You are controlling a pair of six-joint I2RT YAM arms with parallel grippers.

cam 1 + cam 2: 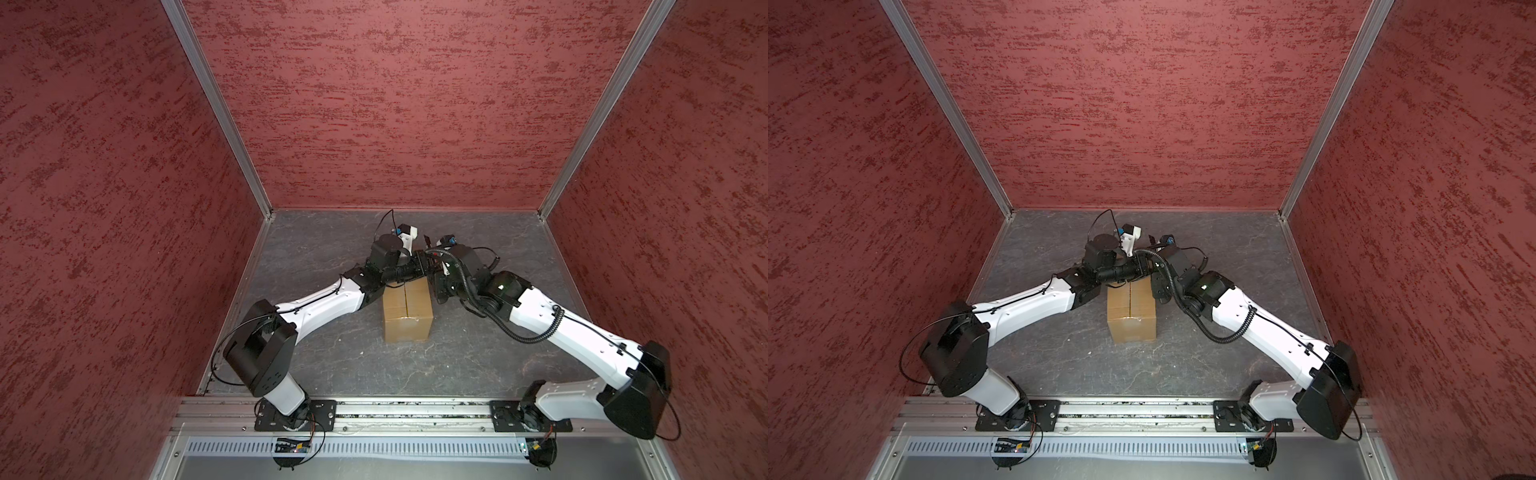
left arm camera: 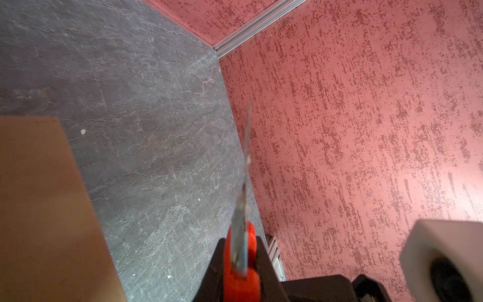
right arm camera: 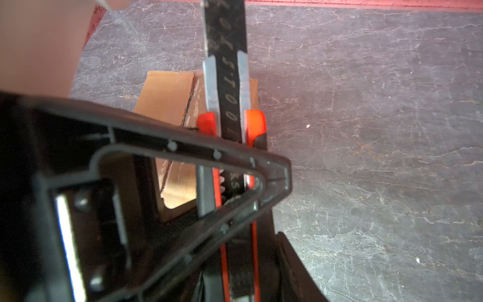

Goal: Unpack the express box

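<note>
Top views hide it; left wrist view shows left claw (image 2: 239, 264) clenching utility knife (image 2: 241, 287). The right claw (image 3: 245, 204), twelve o'clock of express box (image 1: 407, 309): grip unclear.

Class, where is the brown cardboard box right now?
In both top views the express box stands near the middle of the grey table, between the left arm and the right arm, its far end hidden under their wrists.

The express box (image 1: 407, 318) stands centrally on the table (image 1: 457, 365).
</note>
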